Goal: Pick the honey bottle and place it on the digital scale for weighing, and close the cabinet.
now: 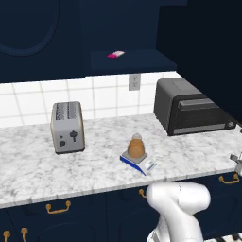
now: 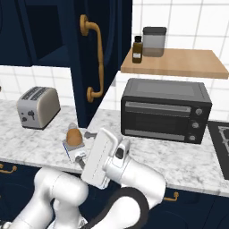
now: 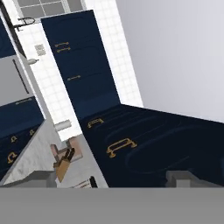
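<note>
No legible text; honey bottle [image 1: 136,146] on digital scale [image 1: 138,162], cabinet [image 2: 96,53] door open.

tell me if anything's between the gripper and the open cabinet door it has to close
Nothing visible blocks it. The honey bottle already sits on the digital scale, low on the counter. The gripper is well to the right of them, and the open cabinet door with its brass handle hangs above with free space between.

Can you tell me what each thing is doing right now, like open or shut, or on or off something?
honey bottle: upright on the scale, free of the jaws
digital scale: on the counter, loaded with the bottle
cabinet: door swung open
toaster oven: door shut
toaster: slots empty
gripper: cannot tell whether its jaws are open
</note>
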Controlling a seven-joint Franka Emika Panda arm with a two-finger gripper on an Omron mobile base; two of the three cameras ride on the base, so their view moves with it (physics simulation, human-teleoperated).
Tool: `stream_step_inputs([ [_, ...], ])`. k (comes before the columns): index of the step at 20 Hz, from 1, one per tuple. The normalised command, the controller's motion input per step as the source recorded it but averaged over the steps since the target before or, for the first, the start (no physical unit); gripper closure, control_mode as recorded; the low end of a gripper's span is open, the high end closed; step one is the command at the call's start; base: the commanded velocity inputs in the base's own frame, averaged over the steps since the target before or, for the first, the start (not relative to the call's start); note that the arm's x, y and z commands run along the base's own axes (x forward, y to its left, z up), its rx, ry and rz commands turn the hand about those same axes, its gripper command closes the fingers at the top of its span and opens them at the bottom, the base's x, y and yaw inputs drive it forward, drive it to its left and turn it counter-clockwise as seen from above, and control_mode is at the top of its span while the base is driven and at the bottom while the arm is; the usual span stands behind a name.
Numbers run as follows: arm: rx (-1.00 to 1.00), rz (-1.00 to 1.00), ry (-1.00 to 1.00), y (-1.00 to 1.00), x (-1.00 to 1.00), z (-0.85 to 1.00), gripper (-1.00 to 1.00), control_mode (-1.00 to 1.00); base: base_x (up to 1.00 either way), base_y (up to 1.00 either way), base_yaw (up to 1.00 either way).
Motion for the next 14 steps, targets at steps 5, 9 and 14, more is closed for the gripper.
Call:
stream_step_inputs([
  [5,0.01,0.0,0.0,-0.62,0.36,0.51,-1.0,-1.0,0.0,0.0,0.0],
  [9,0.01,0.0,0.0,-0.06,0.78,1.0,-1.0,-1.0,0.0,0.0,0.0],
  [14,0.0,0.0,-0.02,-0.05,0.73,0.94,-1.0,-1.0,0.0,0.0,0.0],
])
